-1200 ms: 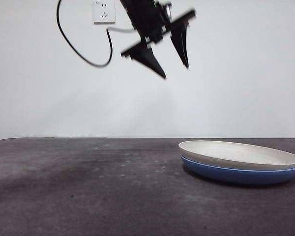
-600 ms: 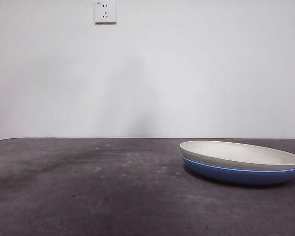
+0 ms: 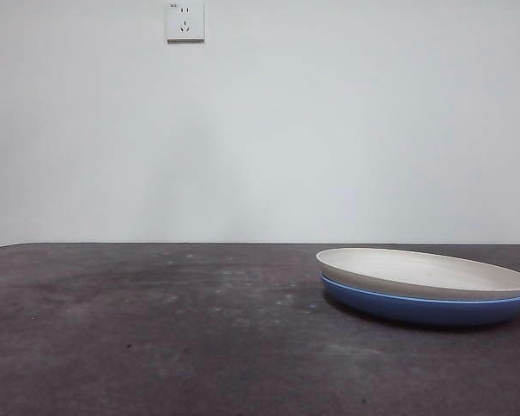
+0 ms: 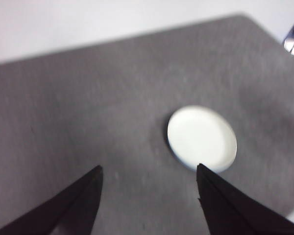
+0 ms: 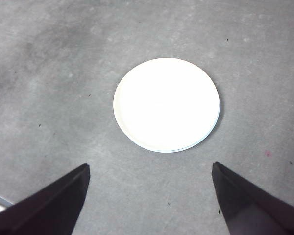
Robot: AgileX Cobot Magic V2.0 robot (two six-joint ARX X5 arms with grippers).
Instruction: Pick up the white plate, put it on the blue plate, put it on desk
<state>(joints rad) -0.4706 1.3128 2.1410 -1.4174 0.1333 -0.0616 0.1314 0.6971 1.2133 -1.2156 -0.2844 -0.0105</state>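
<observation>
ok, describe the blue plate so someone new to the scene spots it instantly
Start from the desk, the dark mottled tabletop below the white wall. Toward its right side in the front view sits a two-plate stack. The blue plate is the bottom one, glossy, resting on the desk, mostly covered by the matte white plate nested on top, so only its blue rim and underside show.

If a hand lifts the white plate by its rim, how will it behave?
The white plate looks rigid, so it likely keeps its shape. Its matte rim may give fair grip. Nested on the glossy blue plate, it might slide when pushed.
</observation>
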